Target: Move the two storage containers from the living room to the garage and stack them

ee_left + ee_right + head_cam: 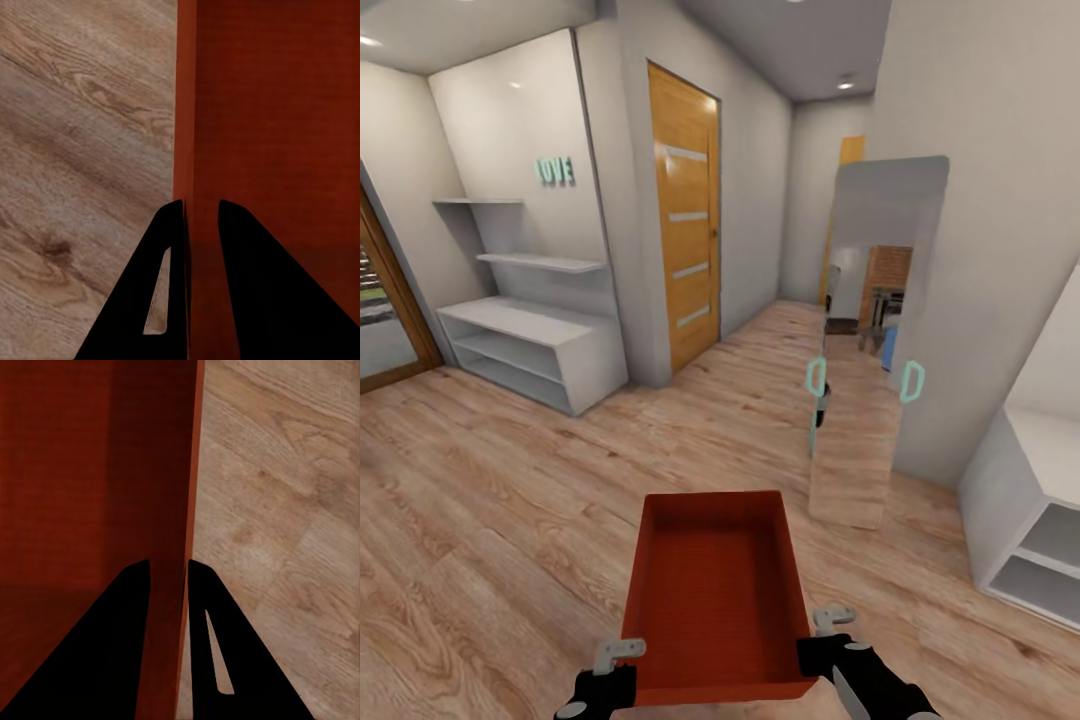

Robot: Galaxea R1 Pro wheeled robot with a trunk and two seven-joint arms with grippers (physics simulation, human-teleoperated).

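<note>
Wood-floored hallway (490, 520) ahead: keep both grippers (622, 672) (822, 640) clamped on the bin's (715, 590) side walls, level, steering for the door (685, 220).

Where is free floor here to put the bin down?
Open wood floor lies left of the bin, before the white shelves. Right is tighter: the mirror and a white cabinet stand close.

Support surface: light wood-plank floor (510, 500), grain running diagonally across the hallway. Standing directly on it — a low white open shelf unit (530, 350) at the far left wall, a tall leaning mirror (870, 350), and a white cabinet (1030, 520) at right.
</note>
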